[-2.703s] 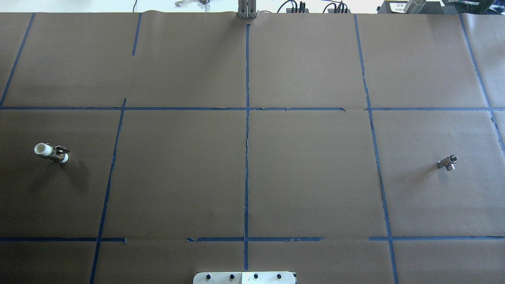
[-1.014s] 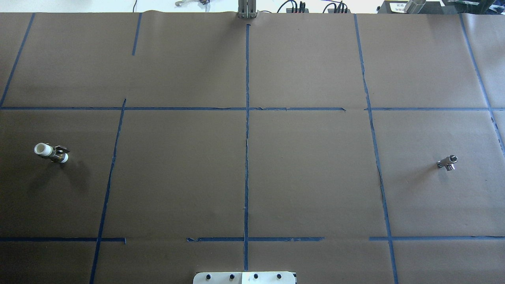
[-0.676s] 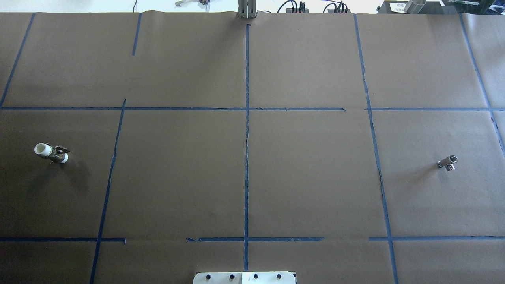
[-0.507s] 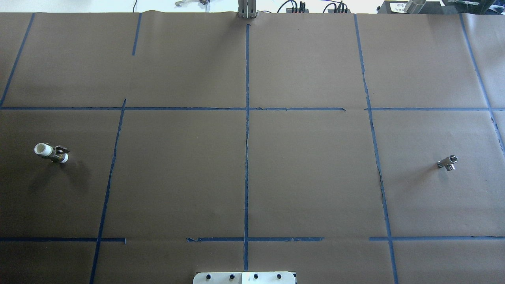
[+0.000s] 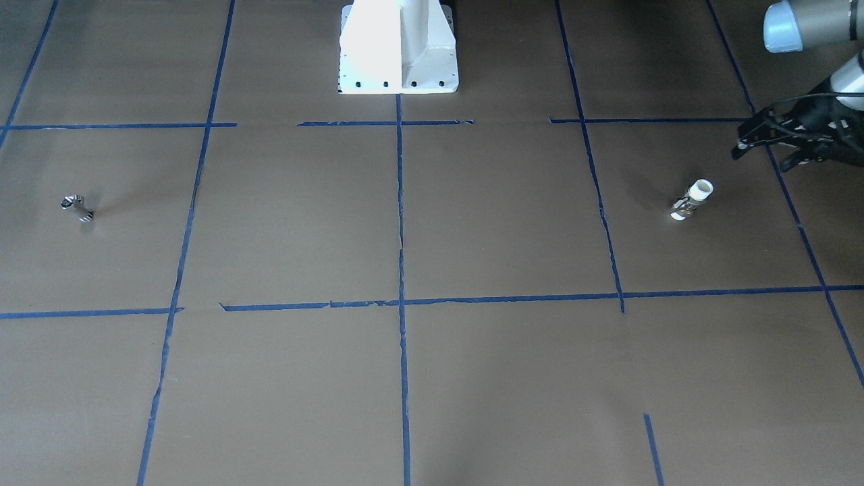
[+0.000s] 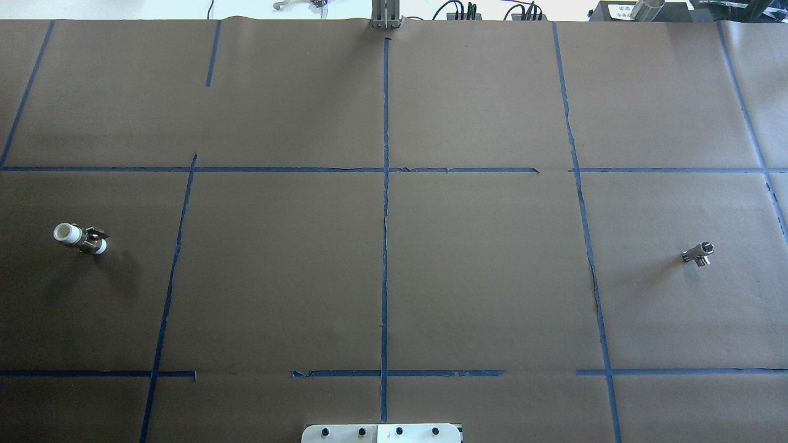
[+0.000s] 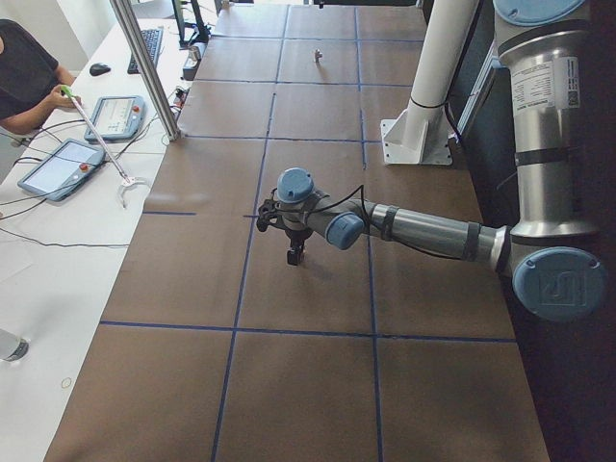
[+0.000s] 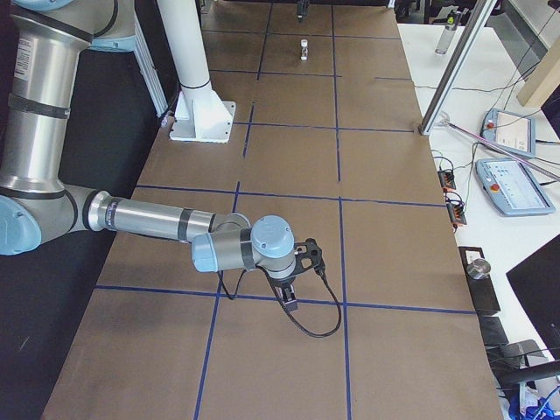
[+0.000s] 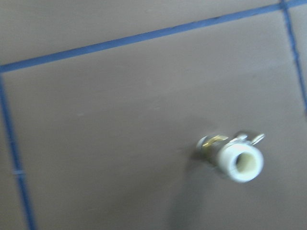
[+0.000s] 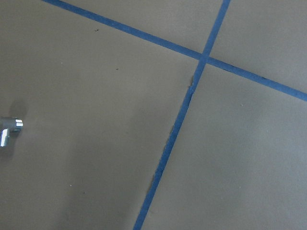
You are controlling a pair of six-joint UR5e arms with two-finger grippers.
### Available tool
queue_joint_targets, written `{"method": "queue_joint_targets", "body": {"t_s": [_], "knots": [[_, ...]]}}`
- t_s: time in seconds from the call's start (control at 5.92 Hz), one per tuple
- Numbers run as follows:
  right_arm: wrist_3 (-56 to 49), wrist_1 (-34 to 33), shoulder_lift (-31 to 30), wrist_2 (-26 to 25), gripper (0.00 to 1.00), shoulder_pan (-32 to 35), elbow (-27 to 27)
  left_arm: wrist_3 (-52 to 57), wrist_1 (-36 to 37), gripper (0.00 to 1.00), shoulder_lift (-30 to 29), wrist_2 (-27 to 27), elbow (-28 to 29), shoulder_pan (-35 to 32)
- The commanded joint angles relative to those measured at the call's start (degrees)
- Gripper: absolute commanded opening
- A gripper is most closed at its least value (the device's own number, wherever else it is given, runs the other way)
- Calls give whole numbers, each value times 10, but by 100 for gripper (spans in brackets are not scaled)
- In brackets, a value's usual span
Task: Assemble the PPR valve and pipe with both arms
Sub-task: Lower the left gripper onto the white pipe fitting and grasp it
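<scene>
The PPR valve, white with a brass band, lies on the brown table at the robot's left. It fills the lower right of the left wrist view. My left gripper hovers beside it, further left and nearer the robot, with its jaws apart and empty. The silver pipe lies at the robot's right and at the left edge of the right wrist view. My right gripper shows only in the exterior right view, pointing down over the table. It is empty, but I cannot tell whether it is open or closed.
The white pedestal base stands at the table's middle near edge. Blue tape lines divide the table. An aluminium post, tablets and an operator are on the far side.
</scene>
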Motion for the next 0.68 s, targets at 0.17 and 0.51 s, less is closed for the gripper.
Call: {"method": "queue_joint_targets", "body": {"t_s": [0.17, 0.51], "knots": [[0, -2, 8, -3, 100, -17, -1, -47, -7, 100, -30, 63, 16, 70], [-1, 0, 9, -3, 100, -17, 0, -44, -9, 100, -35, 64, 35, 84]]}}
